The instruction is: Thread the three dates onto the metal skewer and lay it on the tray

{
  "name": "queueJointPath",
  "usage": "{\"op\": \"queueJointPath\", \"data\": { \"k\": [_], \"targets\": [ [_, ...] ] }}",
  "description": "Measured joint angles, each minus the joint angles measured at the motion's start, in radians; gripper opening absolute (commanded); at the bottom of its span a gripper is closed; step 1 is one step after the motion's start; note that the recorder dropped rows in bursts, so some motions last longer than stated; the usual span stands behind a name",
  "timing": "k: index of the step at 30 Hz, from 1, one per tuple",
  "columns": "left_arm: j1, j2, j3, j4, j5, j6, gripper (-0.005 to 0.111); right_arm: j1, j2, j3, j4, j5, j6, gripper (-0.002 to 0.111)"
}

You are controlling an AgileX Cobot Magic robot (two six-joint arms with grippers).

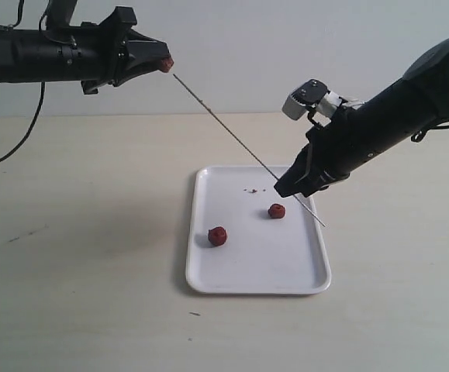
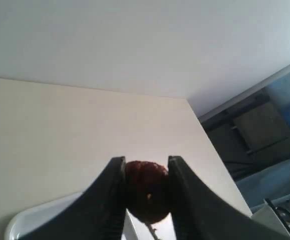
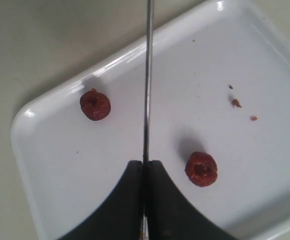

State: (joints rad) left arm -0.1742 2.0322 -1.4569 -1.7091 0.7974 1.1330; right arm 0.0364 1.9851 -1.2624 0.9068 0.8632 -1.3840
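My left gripper is held high at the upper left, shut on one date, which fills the gap between the black fingers. The metal skewer slants from just below that date down to my right gripper, which is shut on it above the white tray; a short end sticks out past the gripper. In the right wrist view the skewer runs straight out from the closed fingers. Two dates lie on the tray: one and another.
Small red crumbs lie on the tray's far part. The tray sits on a pale wooden table. A black cable hangs from the left arm at the far left.
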Motion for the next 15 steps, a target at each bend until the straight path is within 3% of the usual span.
{"op": "queueJointPath", "data": {
  "k": [15],
  "targets": [
    [0.002, 0.0, 0.0, 0.026, -0.052, 0.0, 0.03, 0.0, 0.0, 0.0, 0.007, 0.014, -0.017, 0.0]
  ]
}}
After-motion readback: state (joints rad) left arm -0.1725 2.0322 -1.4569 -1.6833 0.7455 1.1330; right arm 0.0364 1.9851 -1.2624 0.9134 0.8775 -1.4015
